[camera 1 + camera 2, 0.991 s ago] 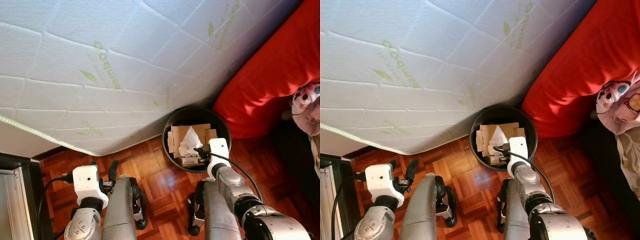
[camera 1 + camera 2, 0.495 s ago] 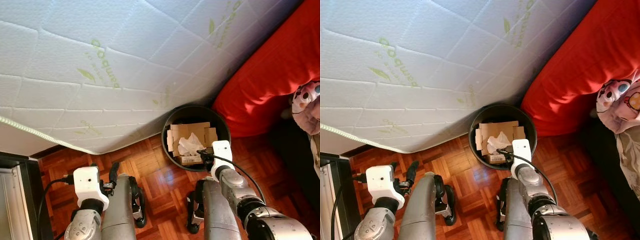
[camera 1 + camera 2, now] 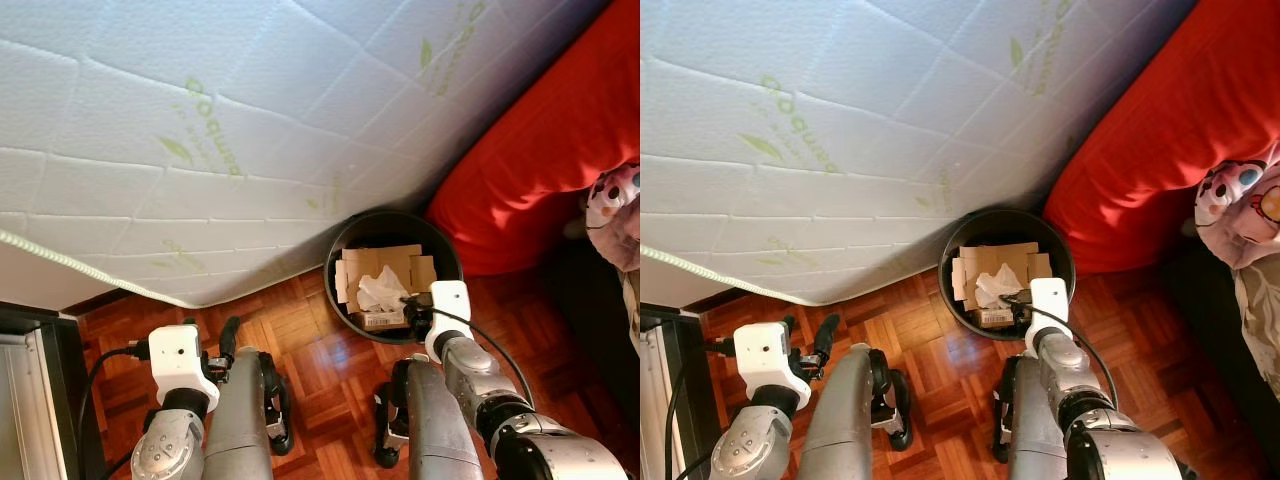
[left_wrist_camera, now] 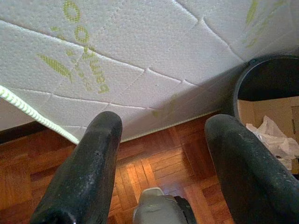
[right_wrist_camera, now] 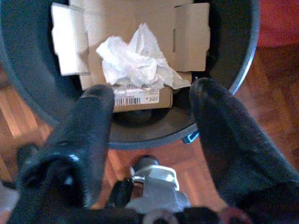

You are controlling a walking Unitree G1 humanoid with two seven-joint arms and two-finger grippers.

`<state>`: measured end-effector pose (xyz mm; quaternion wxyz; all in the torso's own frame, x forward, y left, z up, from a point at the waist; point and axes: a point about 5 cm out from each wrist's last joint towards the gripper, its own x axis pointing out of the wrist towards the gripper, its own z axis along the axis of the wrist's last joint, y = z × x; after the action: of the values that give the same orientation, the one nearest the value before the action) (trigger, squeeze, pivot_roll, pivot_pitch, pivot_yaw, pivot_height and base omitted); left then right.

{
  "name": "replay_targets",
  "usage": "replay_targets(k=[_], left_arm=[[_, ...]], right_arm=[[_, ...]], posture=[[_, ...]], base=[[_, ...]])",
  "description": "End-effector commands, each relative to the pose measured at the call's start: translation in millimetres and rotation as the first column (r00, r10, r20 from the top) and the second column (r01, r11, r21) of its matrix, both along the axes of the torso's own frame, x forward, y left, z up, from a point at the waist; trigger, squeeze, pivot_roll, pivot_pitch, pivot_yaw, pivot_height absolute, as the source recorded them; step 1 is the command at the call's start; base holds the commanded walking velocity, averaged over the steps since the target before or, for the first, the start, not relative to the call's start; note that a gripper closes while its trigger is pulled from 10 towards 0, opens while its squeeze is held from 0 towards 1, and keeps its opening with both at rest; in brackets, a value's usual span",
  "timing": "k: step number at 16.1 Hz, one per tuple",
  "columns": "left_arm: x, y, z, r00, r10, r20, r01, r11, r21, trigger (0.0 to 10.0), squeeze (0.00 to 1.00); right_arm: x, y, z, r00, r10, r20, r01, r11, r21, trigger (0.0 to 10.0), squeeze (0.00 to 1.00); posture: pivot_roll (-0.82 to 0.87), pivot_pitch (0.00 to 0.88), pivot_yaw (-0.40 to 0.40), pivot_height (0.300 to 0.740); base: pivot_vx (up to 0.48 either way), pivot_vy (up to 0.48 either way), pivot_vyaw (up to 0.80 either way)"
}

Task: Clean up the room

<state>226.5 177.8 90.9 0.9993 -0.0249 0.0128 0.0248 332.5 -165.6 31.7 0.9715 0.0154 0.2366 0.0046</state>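
Cardboard (image 5: 140, 28) and crumpled paper (image 5: 135, 65) fill your black bin (image 3: 392, 228). Your right gripper (image 5: 152, 116) hovers spread and empty at its rim; the left gripper (image 4: 161, 154), also spread, hangs well apart.

Glossy wood parquet floor (image 3: 320, 350); quilted cloth mattress (image 3: 250, 130); crumpled paper (image 5: 135, 65), cardboard (image 5: 135, 23).

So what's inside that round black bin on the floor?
The round black bin holds flattened brown cardboard pieces, a crumpled white tissue on top and a small barcode-labelled box. Anything beneath them, and the bin's bottom, is covered.
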Motion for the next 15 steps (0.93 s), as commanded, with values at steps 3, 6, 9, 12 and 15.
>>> replay_targets(k=[3, 6, 9, 12, 15], left_arm=[[-3.0, 6.3, -16.7, 0.997, 0.005, -0.080, -0.004, 1.000, 0.009, 10.0, 0.00], [2.7, 7.8, -25.1, 0.995, 0.002, -0.101, -0.002, 1.000, 0.007, 10.0, 0.00], [9.0, 9.1, -35.7, 0.992, -0.004, -0.128, 0.006, 1.000, 0.011, 10.0, 0.00], [20.7, 13.5, -47.6, 0.987, 0.016, -0.161, -0.017, 1.000, -0.006, 10.0, 0.00], [26.8, 15.4, -67.0, 0.973, 0.018, -0.232, -0.019, 1.000, 0.000, 10.0, 0.00]], right_arm=[[-14.5, -8.5, -15.8, 0.996, -0.077, -0.040, 0.078, 0.996, 0.045, 10.0, 0.00], [-27.9, -24.0, -25.7, 0.984, -0.178, -0.025, 0.180, 0.976, 0.118, 10.0, 0.00], [-32.6, -28.5, -28.2, 0.984, -0.180, -0.007, 0.179, 0.971, 0.161, 10.0, 0.00], [-33.4, -27.2, -27.8, 0.981, -0.191, 0.018, 0.184, 0.964, 0.190, 10.0, 0.00], [-59.2, -22.5, -51.7, 0.980, -0.190, -0.051, 0.196, 0.962, 0.189, 10.0, 0.00]], posture=[[0.10, 0.487, 0.039, 0.627], [0.09, 0.455, 0.043, 0.627], [0.07, 0.411, 0.047, 0.637], [0.05, 0.344, 0.044, 0.667], [0.02, 0.302, 0.050, 0.702]], base=[[0.000, 0.000, 0.00], [0.000, 0.000, 0.00], [0.000, 0.000, 0.00], [0.000, 0.000, 0.00], [0.000, 0.000, 0.00]])
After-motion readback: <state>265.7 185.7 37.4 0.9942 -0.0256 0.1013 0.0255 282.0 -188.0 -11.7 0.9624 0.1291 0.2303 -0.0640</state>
